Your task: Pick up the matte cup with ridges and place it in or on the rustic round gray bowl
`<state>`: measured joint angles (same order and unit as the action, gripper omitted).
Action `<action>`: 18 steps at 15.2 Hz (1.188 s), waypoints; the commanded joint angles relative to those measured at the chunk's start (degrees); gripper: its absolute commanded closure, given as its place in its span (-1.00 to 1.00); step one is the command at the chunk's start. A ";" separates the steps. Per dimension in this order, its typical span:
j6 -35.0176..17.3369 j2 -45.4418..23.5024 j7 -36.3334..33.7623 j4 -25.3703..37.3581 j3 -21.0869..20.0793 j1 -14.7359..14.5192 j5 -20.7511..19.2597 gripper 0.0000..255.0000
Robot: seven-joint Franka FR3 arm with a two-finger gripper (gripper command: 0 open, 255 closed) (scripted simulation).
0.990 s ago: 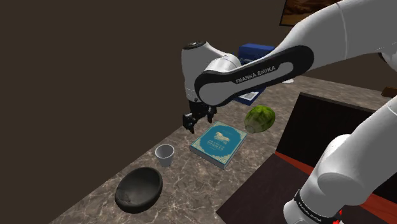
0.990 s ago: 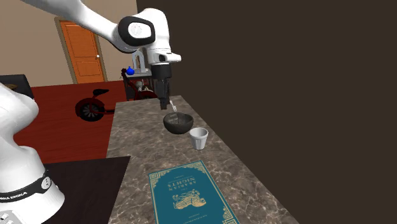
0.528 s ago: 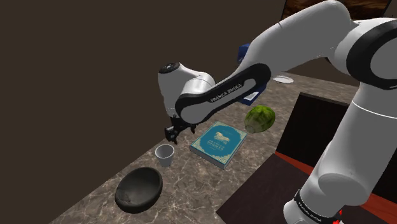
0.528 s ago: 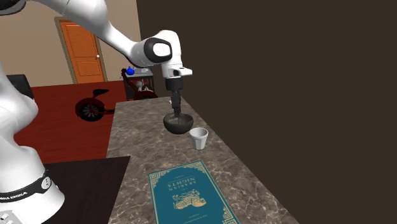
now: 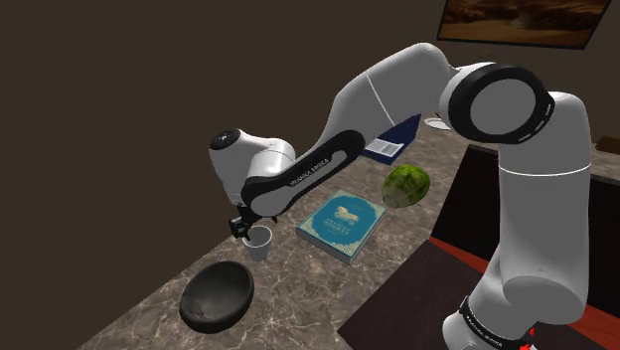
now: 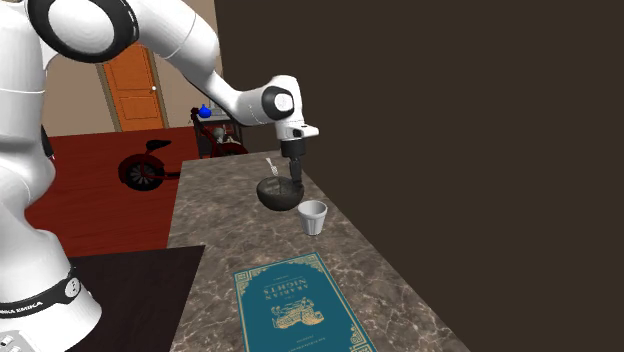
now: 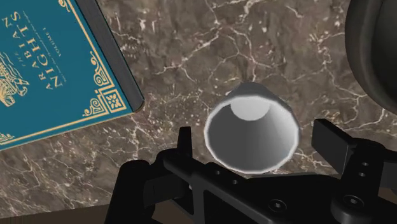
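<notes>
The pale grey cup (image 5: 260,243) stands upright on the marble counter between the teal book and the dark round bowl (image 5: 217,293). My gripper (image 5: 241,232) hangs open just above the cup, pointing down. Seen from the wrist, the cup (image 7: 251,130) sits between the two black fingers (image 7: 184,145), with a small gap on each side; nothing is held. The bowl's rim (image 7: 372,51) shows beside the cup. From the second exterior view, the gripper (image 6: 294,180) is over the counter near the bowl (image 6: 280,194) and the cup (image 6: 313,216).
A teal book (image 5: 343,222) lies flat next to the cup, a green watermelon (image 5: 407,186) and a blue book (image 5: 395,141) stand farther back. A dark wall runs along the counter's far side. An orange door (image 6: 135,85) and red floor lie beyond.
The arm has swung from above the teal book toward the shoulder view's left and lowered, bringing the open gripper over the cup. The cup and the bowl have stayed put.
</notes>
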<state>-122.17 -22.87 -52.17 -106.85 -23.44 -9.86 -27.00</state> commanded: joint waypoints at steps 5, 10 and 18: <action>2.32 -14.39 -3.56 14.86 2.60 -6.11 -5.54 -1.00; 0.39 -16.43 -4.09 14.91 3.40 -6.21 -6.54 -1.00; -1.36 -17.94 -4.52 14.66 4.03 -6.13 -7.36 -1.00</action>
<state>-123.50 -40.81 -56.68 -92.17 -19.42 -15.99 -34.34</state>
